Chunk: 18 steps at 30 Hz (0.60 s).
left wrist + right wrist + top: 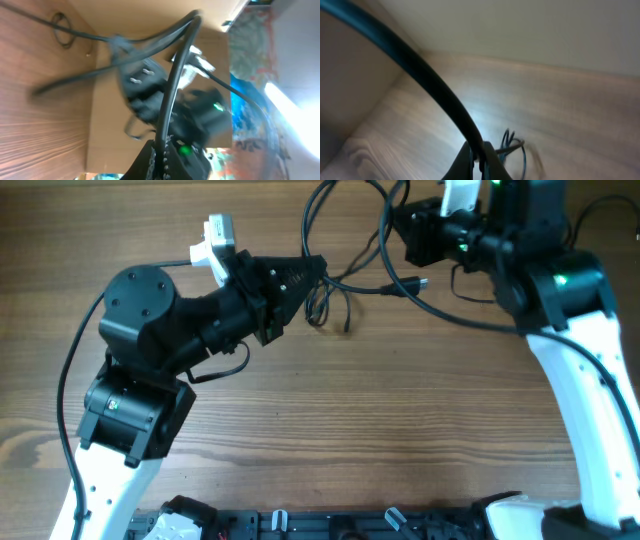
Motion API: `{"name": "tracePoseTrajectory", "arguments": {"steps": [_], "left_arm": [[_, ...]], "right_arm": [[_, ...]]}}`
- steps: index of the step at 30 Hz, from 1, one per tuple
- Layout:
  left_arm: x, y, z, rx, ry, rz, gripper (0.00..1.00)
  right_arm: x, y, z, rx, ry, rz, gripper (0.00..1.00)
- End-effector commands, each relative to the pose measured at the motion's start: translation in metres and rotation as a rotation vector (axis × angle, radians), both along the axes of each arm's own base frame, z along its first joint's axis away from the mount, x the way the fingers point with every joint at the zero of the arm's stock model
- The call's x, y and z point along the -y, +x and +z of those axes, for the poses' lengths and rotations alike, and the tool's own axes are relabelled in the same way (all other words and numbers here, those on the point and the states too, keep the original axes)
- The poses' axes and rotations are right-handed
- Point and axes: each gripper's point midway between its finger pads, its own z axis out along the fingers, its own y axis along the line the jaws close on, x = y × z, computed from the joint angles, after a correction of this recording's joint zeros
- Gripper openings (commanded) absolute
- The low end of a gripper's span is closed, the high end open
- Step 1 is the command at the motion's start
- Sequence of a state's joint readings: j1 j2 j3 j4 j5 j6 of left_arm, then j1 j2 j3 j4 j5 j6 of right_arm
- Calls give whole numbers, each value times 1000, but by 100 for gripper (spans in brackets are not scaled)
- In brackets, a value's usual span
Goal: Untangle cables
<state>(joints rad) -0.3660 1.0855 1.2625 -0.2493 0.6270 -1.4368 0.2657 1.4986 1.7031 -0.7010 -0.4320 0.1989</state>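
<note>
Wood-grain table (400, 430), both arms reaching toward far centre. Cables (352, 280) lie there between arms: long loops, plus small tangle (325, 308) just below left gripper tip. Left gripper (315, 272) pinched narrow on one cord (175, 85), which rises from between fingers in wrist view. Right gripper (402, 232) likewise clamped on strand (435, 85), held above table. Loose plug end (421, 282) hangs in air.
</note>
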Motion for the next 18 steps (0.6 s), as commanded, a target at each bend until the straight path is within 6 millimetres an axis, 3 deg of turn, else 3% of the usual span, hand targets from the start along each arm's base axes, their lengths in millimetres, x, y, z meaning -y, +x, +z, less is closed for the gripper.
{"name": "tracePoseTrajectory", "arguments": {"steps": [1, 7, 15, 18], "left_arm": [[-10, 2, -6, 19, 53, 28, 8], [-11, 2, -11, 20, 80, 29, 11], [-12, 1, -16, 3, 91, 28, 11], [-12, 2, -17, 13, 100, 27, 11]], "right_arm": [[4, -17, 54, 146, 50, -7, 4], [5, -21, 61, 132, 91, -24, 4], [-10, -31, 71, 131, 163, 69, 4], [11, -15, 63, 67, 180, -118, 4]]}}
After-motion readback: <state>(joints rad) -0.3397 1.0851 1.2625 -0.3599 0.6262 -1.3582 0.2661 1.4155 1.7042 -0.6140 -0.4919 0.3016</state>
